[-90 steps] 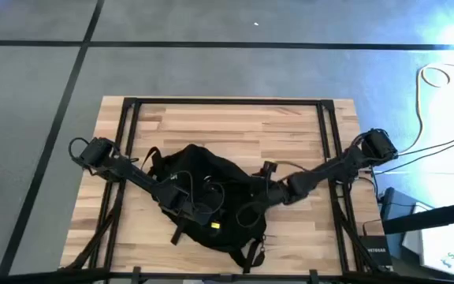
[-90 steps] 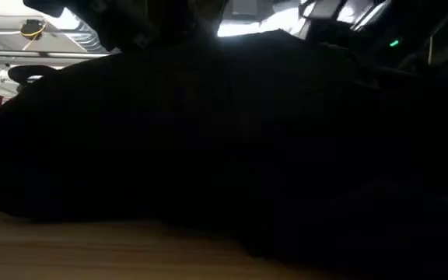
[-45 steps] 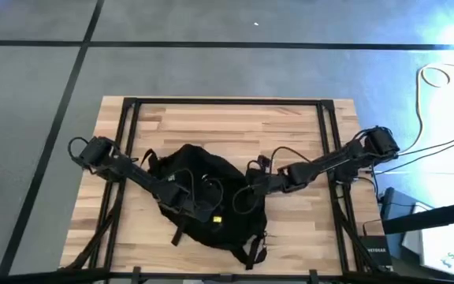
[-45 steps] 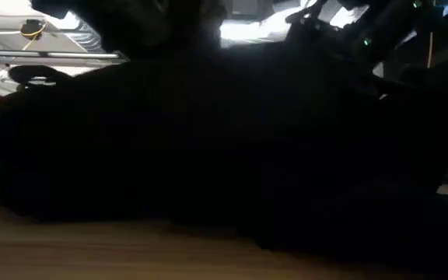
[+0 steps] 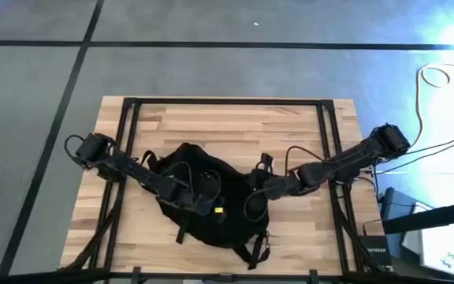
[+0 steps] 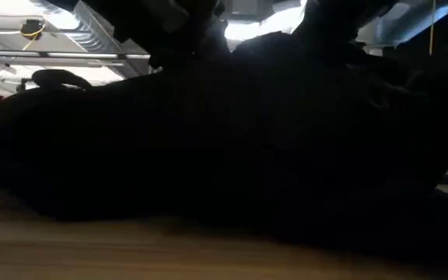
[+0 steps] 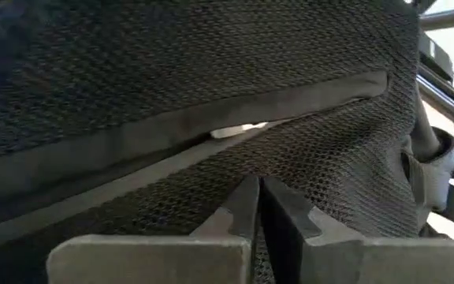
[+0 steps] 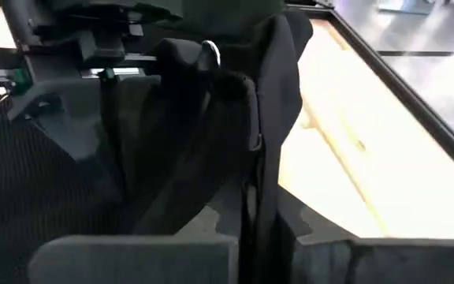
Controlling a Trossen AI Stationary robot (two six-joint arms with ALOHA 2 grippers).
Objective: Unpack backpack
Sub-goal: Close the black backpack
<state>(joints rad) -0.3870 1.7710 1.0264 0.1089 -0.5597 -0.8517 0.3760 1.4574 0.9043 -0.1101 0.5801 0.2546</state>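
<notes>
Claw (image 5: 203,207) on my left arm sits pressed down on top of the backpack (image 5: 211,225), over its middle, with that arm reaching in low and slanted from the worktop's left edge. Seen from the left wrist, its two fingers (image 7: 243,207) are pressed together, tips meeting right against the bag's dark mesh; whether any fabric is caught between them I cannot tell. My right claw (image 5: 252,183) comes in from the opposite side, the arm stretched long and nearly level from the right edge, ending at the bag's right upper flank. From the right wrist, a black strap (image 8: 270,134) runs down between that claw's fingers, which appear closed around it.

By count: one backpack, black and rounded, lying near the middle of the wooden worktop (image 5: 235,126), a little towards the near edge. Two arms, two claws, both on it. One small yellow patch (image 5: 218,210) shows on the bag, just beside my left claw. Loose straps trail off the bag's near end. In the low view the bag fills almost everything as a dark mass (image 6: 224,148).
</notes>
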